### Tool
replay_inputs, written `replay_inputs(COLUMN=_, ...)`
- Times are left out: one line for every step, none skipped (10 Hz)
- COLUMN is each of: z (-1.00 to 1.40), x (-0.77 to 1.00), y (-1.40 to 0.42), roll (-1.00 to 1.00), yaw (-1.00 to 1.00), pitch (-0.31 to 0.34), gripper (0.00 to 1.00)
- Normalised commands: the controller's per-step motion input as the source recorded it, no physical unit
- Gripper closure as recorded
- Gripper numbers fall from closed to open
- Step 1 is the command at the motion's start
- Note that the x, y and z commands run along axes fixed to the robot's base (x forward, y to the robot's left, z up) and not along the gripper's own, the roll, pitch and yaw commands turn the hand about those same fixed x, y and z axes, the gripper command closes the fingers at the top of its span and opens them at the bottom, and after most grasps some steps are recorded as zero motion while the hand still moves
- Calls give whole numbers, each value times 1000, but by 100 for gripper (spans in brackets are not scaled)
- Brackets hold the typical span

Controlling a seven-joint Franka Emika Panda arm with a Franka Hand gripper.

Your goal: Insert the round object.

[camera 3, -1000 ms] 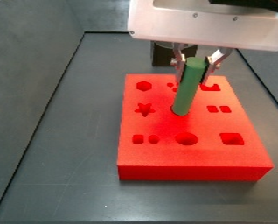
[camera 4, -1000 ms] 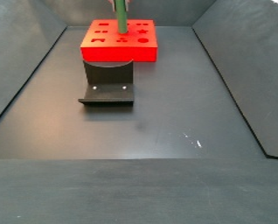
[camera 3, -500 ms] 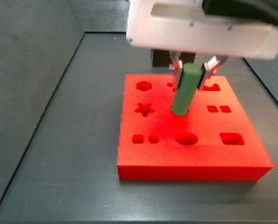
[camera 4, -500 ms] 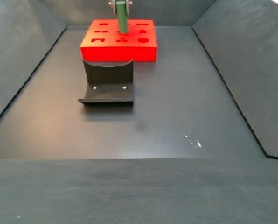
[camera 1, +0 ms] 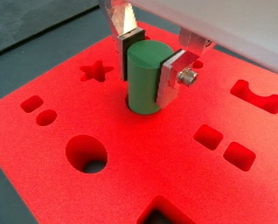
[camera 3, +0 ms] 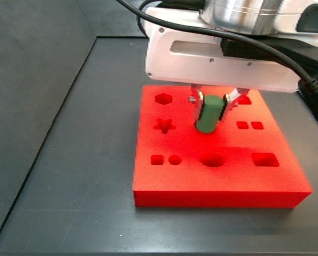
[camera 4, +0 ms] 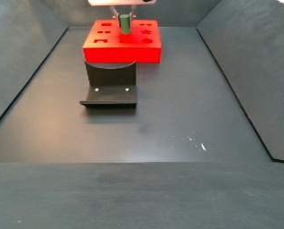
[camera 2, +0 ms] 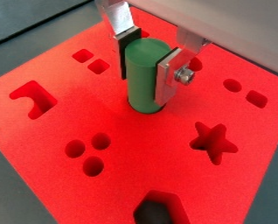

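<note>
My gripper [camera 1: 148, 70] is shut on the green round peg [camera 1: 146, 79] and holds it upright. The peg's lower end is sunk in a hole in the red block [camera 1: 59, 105], in the middle of the block. Both wrist views show it, here too [camera 2: 146, 74]. The silver fingers [camera 2: 172, 74] clamp the peg's upper half. In a side view the gripper [camera 3: 210, 103] is low over the red block [camera 3: 189, 175], with the peg [camera 3: 209, 115] between the fingers. In a side view the block [camera 4: 121, 49] sits at the far end, the peg [camera 4: 124, 24] above it.
The block has several shaped holes: a round hole [camera 1: 86, 153], a star [camera 1: 97, 70], square pairs [camera 1: 223, 146] and a notched cutout [camera 1: 258, 94]. The dark fixture [camera 4: 110, 91] stands on the floor in front of the block. Dark walls border the floor.
The gripper has come down with the peg: less of the green peg shows above the block, and the arm's white body is lower over it.
</note>
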Motion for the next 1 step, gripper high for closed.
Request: replay_inputs(z=0, x=0, y=0, roll=0, yaw=0, pitch=0, gripper=100)
